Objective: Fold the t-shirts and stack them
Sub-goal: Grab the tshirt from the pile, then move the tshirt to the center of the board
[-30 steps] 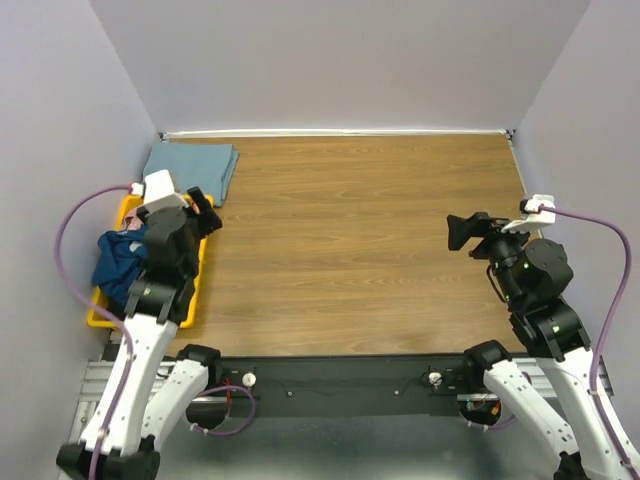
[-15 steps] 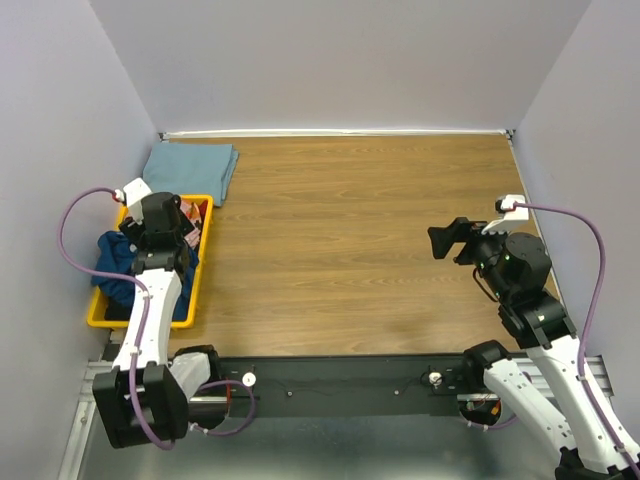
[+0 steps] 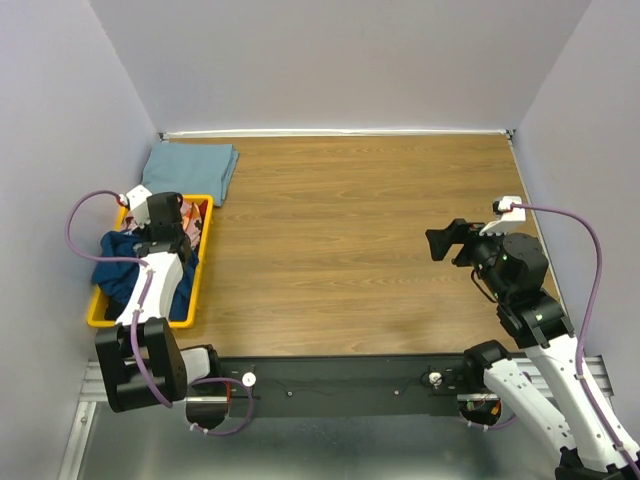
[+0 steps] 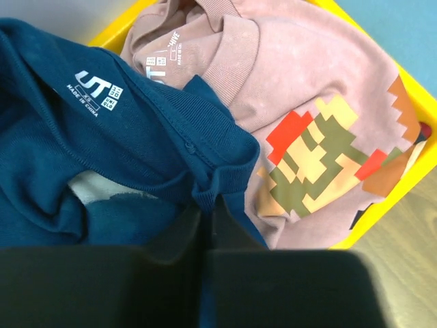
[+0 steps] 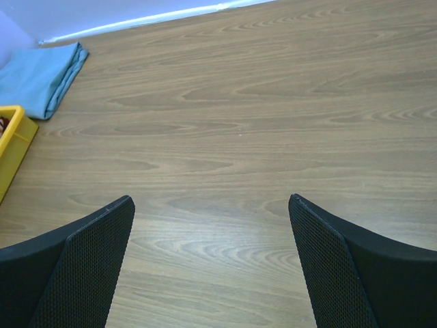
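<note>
A dark navy t-shirt [image 4: 102, 137] lies crumpled in the yellow bin [image 4: 410, 178], partly over a pink t-shirt [image 4: 307, 82] with a pixel print. My left gripper [image 4: 208, 205] is down in the bin [image 3: 95, 318], shut on a bunched fold of the navy t-shirt [image 3: 115, 260] near its collar. A pale grey-blue t-shirt [image 3: 190, 168] lies folded on the table's far left corner, also in the right wrist view [image 5: 37, 75]. My right gripper [image 3: 440, 243] hovers over bare wood at the right, open, with nothing between its fingers [image 5: 212, 212].
The yellow bin sits at the table's left edge, close to the left wall, its corner in the right wrist view [image 5: 10, 143]. The wooden tabletop [image 3: 360, 230] stretches between the arms. Grey walls close in the back and both sides.
My left arm has swung down into the bin and its gripper has shut on the navy t-shirt. My right gripper has shifted slightly left, still open.
</note>
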Tool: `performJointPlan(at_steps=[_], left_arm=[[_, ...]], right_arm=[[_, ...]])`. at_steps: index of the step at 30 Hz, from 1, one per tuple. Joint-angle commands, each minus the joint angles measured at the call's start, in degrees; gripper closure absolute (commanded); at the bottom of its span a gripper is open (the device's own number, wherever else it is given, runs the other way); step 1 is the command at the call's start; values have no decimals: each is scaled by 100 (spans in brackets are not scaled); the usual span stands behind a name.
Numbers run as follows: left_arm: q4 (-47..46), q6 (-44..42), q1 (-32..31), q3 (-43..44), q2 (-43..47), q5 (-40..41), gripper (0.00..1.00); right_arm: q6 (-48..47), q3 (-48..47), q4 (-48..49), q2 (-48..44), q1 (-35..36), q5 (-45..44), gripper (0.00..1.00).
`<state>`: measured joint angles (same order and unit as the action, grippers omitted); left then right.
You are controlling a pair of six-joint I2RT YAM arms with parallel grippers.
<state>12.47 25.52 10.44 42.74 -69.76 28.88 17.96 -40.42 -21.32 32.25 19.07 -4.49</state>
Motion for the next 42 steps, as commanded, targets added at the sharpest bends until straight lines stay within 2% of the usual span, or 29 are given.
performJointPlan(at_steps=[1,4,9,10,11,14,15,16,17,21,23,25,26,27,28,29,30,31,32,33,34,38,42], left_arm=[[79,-20,2,216,277,48,100],[281,-117,-146,524,778,-137,100],[572,-99,-682,1771,1403,-786,100],[555,-169,-866,1999,1412,-875,100],[520,-222,-1329,2419,1403,-980,100],[-15,-293,-1868,3088,1281,-2015,100],[-173,-197,-2166,3265,1045,-2680,100],[-392,-170,-2343,3484,869,-2860,100],[-420,-196,-2553,4070,667,-3140,100],[-447,-635,-4019,5839,-632,-3406,100],[-543,-872,-4365,6550,-924,-3459,100],[-640,-1031,-4689,6790,-1206,-3678,100],[-658,-1101,-4761,6791,-1242,-3714,100],[-728,-1223,-4814,6669,-1216,-3671,94],[-728,-1216,-4823,6442,-1146,-3523,83],[-859,-1120,-4823,5770,-1041,-3217,65],[-939,-989,-4823,5363,-744,-2404,34],[-1122,-918,-4806,4932,-576,-2022,25],[-1193,-839,-4744,4084,-400,-1662,18],[-1220,-586,-4666,3675,-59,-1127,11],[-1212,-487,-4526,2949,101,-1035,11],[-1046,-188,-3822,1733,682,-1384,10],[-852,-424,-3505,941,1261,-1509,10]], right_arm=[[59,-18,-118,1,18,177,0],[77,-71,-109,36,9,194,0],[112,-229,-109,237,18,203,0],[120,-255,-109,325,18,220,0],[129,-290,-109,378,18,212,0],[129,-396,-100,519,9,273,0],[112,-431,-100,537,18,273,0],[94,-457,-100,563,18,256,0],[85,-510,-100,572,18,186,0],[15,-677,-100,572,18,1,0],[-2,-782,-118,520,18,-60,0],[-46,-835,-118,432,18,-69,0],[-55,-853,-118,388,18,-87,0],[-90,-879,-118,335,18,-78,0],[-108,-888,-127,300,18,-78,0],[-125,-897,-135,273,18,-87,0],[-134,-914,-144,247,18,-78,0],[-143,-915,-144,221,18,-69,0],[-161,-915,-162,194,18,-43,0],[-169,-915,-171,185,18,-17,0],[-239,-915,-188,203,18,70,0],[-292,-932,-302,360,18,333,0],[-249,-862,-320,938,18,993,0]])
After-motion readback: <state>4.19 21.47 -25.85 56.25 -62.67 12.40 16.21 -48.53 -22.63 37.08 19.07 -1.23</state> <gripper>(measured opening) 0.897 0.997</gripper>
